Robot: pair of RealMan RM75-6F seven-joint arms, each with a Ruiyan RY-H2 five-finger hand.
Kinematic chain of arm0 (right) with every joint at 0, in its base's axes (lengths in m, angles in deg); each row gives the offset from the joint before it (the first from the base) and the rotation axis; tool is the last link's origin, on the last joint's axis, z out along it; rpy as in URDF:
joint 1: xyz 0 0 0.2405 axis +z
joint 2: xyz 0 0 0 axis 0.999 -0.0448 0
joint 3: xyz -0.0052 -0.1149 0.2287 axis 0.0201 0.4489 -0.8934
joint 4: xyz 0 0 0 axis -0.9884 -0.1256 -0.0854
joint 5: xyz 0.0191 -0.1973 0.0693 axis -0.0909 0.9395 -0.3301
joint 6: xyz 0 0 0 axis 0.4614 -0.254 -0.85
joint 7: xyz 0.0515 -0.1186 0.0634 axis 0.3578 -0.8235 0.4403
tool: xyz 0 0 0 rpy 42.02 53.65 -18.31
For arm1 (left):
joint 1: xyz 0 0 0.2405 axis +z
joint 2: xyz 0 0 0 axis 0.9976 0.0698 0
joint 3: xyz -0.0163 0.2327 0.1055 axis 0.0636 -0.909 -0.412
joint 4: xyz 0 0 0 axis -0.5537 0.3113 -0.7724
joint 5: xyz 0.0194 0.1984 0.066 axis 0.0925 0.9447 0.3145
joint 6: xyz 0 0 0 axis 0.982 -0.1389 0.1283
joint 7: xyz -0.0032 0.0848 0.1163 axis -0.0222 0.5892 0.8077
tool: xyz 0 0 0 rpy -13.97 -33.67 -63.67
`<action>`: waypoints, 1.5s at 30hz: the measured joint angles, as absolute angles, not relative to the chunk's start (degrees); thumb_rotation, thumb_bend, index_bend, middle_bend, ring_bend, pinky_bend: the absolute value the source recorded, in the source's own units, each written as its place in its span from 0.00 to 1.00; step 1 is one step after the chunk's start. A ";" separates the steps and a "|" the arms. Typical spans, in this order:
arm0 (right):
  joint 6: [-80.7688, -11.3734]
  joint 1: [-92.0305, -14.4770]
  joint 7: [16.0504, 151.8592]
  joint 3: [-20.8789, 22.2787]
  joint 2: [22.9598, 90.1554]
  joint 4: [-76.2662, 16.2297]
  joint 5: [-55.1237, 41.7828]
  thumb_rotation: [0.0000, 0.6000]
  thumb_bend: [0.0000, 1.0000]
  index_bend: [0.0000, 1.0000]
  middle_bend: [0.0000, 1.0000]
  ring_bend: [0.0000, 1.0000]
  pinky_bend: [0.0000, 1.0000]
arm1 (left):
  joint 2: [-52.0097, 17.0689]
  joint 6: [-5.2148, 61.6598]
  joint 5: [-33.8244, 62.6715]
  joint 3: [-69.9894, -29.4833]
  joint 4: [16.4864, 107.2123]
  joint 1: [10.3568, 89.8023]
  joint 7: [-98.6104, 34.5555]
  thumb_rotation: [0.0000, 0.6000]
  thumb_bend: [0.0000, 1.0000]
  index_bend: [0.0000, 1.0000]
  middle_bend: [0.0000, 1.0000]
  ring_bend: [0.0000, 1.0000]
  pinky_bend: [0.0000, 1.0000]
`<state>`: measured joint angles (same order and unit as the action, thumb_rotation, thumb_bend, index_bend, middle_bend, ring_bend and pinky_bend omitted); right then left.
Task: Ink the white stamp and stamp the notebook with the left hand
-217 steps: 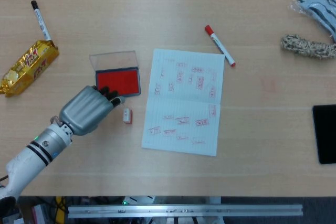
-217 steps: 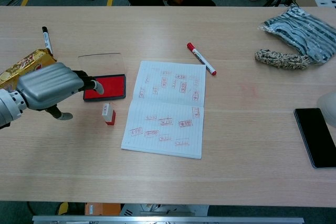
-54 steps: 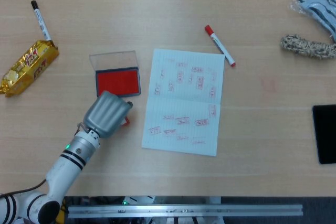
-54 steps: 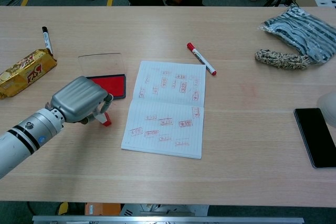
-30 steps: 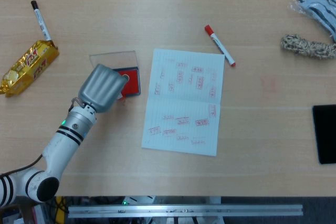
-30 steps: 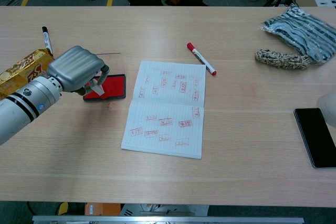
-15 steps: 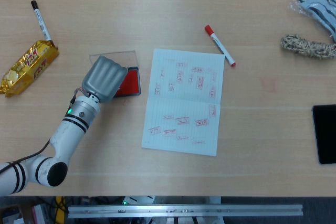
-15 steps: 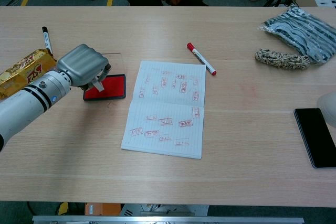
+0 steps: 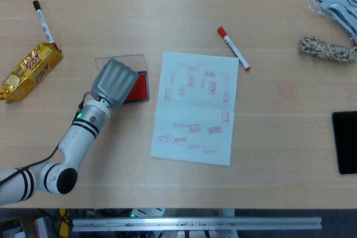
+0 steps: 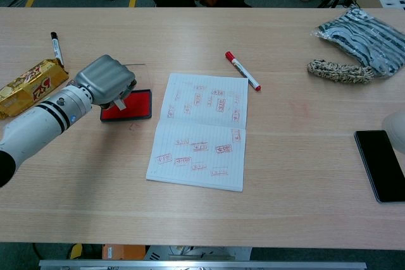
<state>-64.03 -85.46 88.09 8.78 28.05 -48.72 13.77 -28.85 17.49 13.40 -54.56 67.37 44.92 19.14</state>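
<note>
My left hand (image 9: 115, 81) hovers over the left part of the red ink pad (image 9: 140, 88), fingers curled around the white stamp. In the chest view the same left hand (image 10: 106, 79) hides most of the stamp (image 10: 118, 102), whose lower end shows just below the fingers, at or just above the ink pad (image 10: 134, 107). The open notebook (image 9: 196, 107) lies right of the pad and carries several red stamp marks. At the right edge of the chest view a pale sliver of something shows, too little to tell what it is.
A red marker (image 9: 233, 48) lies beyond the notebook. A black marker (image 9: 42, 22) and a gold snack bar (image 9: 30, 71) are at the far left. A black phone (image 9: 346, 142), a striped cloth (image 9: 337, 1) and a woolly strip (image 9: 326, 49) sit at the right.
The left hand picked the stamp up from the table below the pad and carried it over the ink pad. In the last half second it shifted slightly right and lower.
</note>
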 measured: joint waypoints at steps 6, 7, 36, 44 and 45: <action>-64.14 -85.64 88.26 8.76 28.01 -48.57 13.64 1.00 0.22 0.34 0.35 0.29 0.44 | -29.34 17.50 11.76 -54.98 67.34 43.99 20.73 1.00 0.27 0.58 1.00 1.00 1.00; -64.17 -85.68 88.30 8.75 28.00 -48.54 13.62 1.00 0.22 0.33 0.35 0.29 0.44 | -29.41 17.51 11.59 -55.06 67.33 43.89 20.87 1.00 0.27 0.58 1.00 1.00 1.00; -64.32 -85.82 89.94 8.57 28.42 -47.15 14.17 1.00 0.22 0.34 0.35 0.29 0.44 | -23.34 24.87 13.97 -57.23 82.19 43.59 22.82 1.00 0.27 0.57 1.00 1.00 1.00; -64.43 -85.99 90.52 8.69 28.27 -46.72 14.35 1.00 0.22 0.34 0.35 0.29 0.45 | -24.22 28.15 19.67 -60.27 89.09 44.33 26.18 1.00 0.27 0.57 1.00 1.00 1.00; -64.45 -86.02 90.57 8.70 28.25 -46.71 14.35 1.00 0.22 0.34 0.35 0.29 0.45 | -24.87 28.31 20.12 -60.51 89.38 44.40 26.48 1.00 0.27 0.57 1.00 1.00 1.00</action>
<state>-64.45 -86.02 90.57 8.70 28.25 -46.71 14.35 -24.87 28.31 20.12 -60.51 89.38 44.40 26.48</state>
